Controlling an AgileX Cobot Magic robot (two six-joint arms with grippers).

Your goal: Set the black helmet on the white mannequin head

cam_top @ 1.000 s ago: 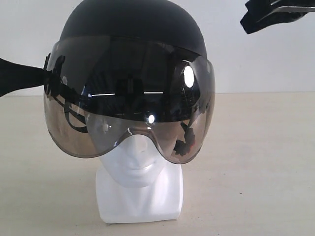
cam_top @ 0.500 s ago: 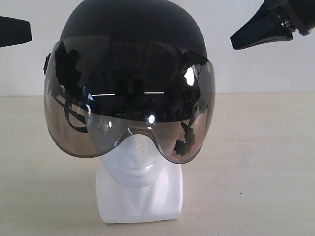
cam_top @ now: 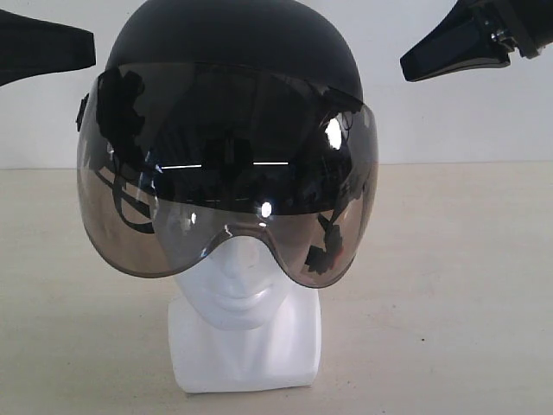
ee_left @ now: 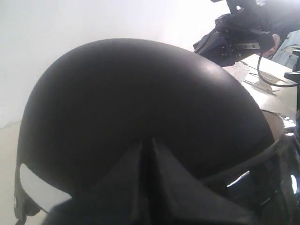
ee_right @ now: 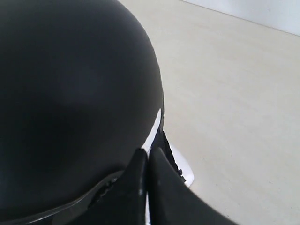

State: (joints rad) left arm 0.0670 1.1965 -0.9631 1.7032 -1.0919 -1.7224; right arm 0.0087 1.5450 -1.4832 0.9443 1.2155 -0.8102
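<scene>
Left hand (cam_top: 83,50) has slid in at upper left, just off the helmet (cam_top: 233,35). Right hand (cam_top: 416,65) is at upper right. Both are pressed together, empty. Helmet sits on the head (cam_top: 235,290), frame centre, on the counter (cam_top: 449,294).

L pincer (cam_top: 86,47) closed, raised; R pincer (cam_top: 408,69) closed.

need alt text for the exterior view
A black helmet with a smoky visor sits on a white mannequin head on a beige table. The left pincer and right pincer, both shut, hover clear of it at the upper corners.
</scene>
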